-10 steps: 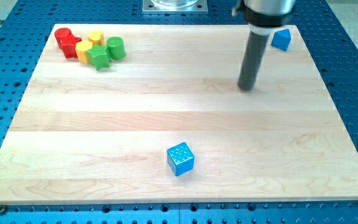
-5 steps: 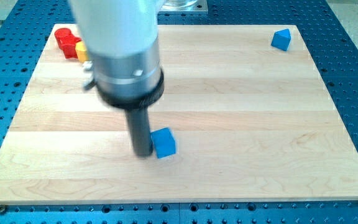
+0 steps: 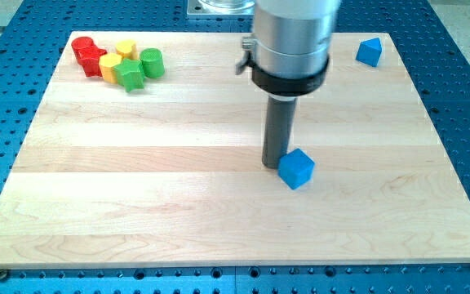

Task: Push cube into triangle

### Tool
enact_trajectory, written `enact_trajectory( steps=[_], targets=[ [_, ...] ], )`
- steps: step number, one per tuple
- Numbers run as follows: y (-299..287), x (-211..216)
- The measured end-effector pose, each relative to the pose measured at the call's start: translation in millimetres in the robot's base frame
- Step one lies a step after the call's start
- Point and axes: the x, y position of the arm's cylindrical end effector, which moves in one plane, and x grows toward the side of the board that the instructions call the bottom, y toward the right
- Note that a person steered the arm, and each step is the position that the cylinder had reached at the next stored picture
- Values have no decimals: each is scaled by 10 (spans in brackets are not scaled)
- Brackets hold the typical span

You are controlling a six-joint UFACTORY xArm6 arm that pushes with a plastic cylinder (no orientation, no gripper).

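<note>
A blue cube (image 3: 297, 168) lies right of the board's middle, turned corner-on. My tip (image 3: 274, 166) stands on the board at the cube's left side, touching it or nearly so. The dark rod rises from there into the arm's grey body at the view's top. A blue triangle block (image 3: 370, 51) sits near the board's top right corner, far up and to the right of the cube.
A cluster of red (image 3: 88, 54), yellow (image 3: 117, 57) and green (image 3: 140, 68) blocks sits at the board's top left corner. The wooden board (image 3: 96, 196) lies on a blue perforated table (image 3: 463, 82).
The tip swept from the top right down to the cube's left side. It has since moved up and to the right, and the cube has slid that way, toward the triangle.
</note>
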Motion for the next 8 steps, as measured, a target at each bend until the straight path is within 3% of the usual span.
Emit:
enact_trajectory(
  steps=[1,2,3,5,6,8],
  targets=[
    [-327,288],
    [371,297],
    [982,-404],
    [1753,-227],
    [1679,-846],
    [1555,-649]
  ],
)
